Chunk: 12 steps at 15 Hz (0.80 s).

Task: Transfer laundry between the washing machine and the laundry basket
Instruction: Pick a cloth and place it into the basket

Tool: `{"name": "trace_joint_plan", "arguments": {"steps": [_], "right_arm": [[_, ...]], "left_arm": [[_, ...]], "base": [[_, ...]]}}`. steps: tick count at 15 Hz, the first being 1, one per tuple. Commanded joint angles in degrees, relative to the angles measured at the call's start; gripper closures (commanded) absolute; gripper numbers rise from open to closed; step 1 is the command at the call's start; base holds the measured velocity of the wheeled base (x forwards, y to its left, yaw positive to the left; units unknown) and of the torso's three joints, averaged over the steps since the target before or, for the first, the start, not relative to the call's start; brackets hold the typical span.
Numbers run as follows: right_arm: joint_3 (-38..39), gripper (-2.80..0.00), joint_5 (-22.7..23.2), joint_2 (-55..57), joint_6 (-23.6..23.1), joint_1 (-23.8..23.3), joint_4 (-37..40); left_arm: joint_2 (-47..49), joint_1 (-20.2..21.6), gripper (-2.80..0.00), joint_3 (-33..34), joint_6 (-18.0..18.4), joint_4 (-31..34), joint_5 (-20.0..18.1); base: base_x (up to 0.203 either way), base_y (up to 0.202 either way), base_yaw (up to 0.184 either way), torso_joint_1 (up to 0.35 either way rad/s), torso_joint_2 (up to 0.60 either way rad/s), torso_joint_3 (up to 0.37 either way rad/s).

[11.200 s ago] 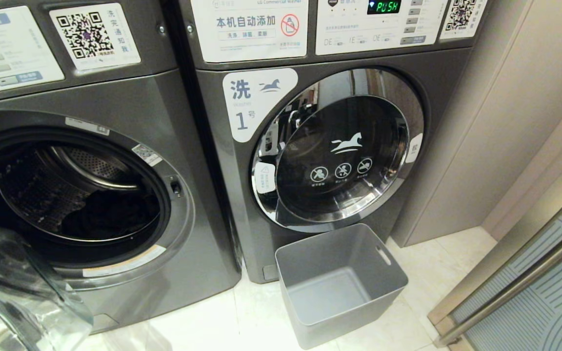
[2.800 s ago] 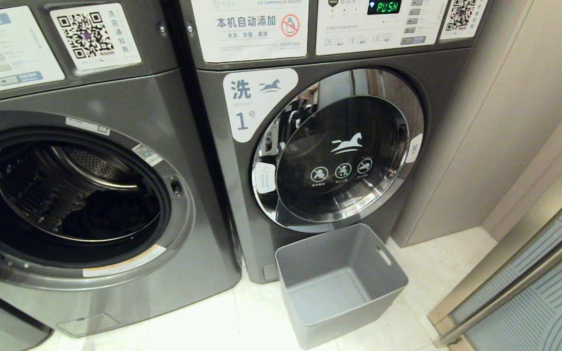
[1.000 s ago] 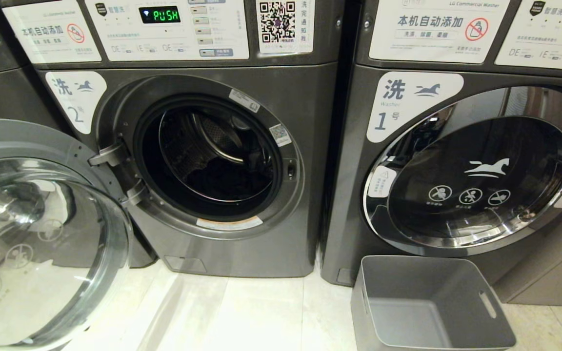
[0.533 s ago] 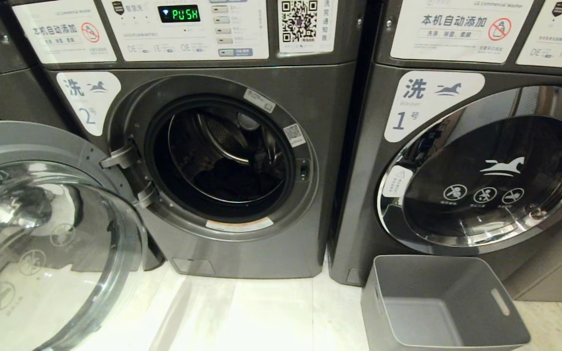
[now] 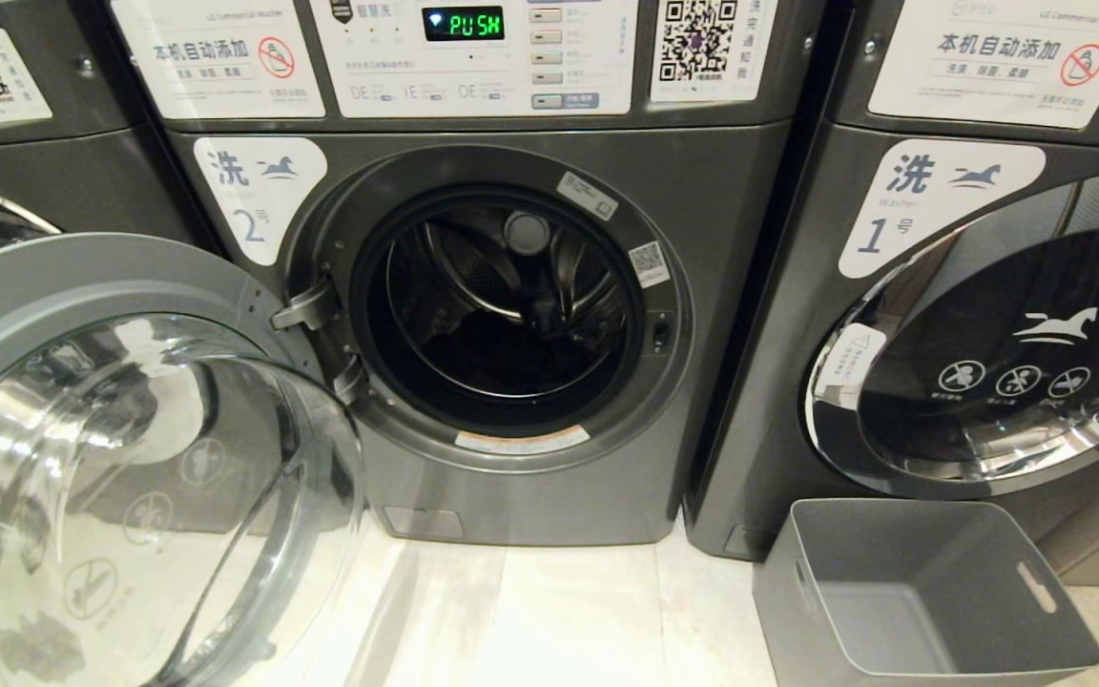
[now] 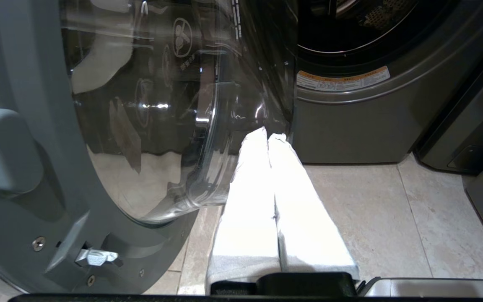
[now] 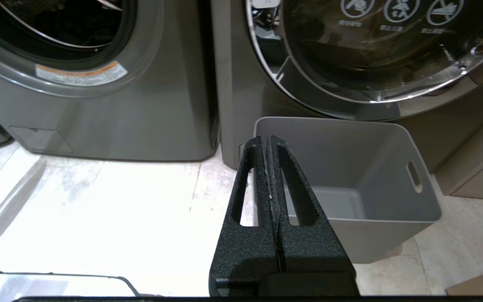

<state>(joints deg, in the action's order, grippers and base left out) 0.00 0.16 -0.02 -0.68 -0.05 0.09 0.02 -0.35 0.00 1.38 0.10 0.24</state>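
**Hidden and cropped regions**

Dark, indistinct laundry (image 5: 502, 358) lies deep in the steel drum of the open grey front-loading washer (image 5: 511, 315), its items indistinguishable. The swung-open round glass door (image 5: 130, 458) is cropped left and below. The grey plastic laundry basket (image 5: 931, 572) is cropped below.

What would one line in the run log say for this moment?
washer 2 door: open | drum: dark laundry inside | basket: empty, before washer 1 | left gripper: shut, idle | right gripper: shut, idle
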Motion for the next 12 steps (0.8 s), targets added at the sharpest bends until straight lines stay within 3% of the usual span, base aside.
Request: {"name": "trace_joint_plan", "arguments": {"steps": [1,12], "right_arm": [[0.0,0.00,0.0,0.0,0.0,0.0,0.0],[0.0,0.00,-0.1,0.0,0.3,0.0,0.0]], "left_arm": [[0.0,0.1,0.00,0.0,0.0,0.0,0.0],[0.0,0.1,0.00,0.0,-0.7,0.0,0.0]], "base": [[0.000,0.084,0.001,0.002,0.00,0.006],[0.000,0.000,0.000,0.000,0.00,0.000]]}}
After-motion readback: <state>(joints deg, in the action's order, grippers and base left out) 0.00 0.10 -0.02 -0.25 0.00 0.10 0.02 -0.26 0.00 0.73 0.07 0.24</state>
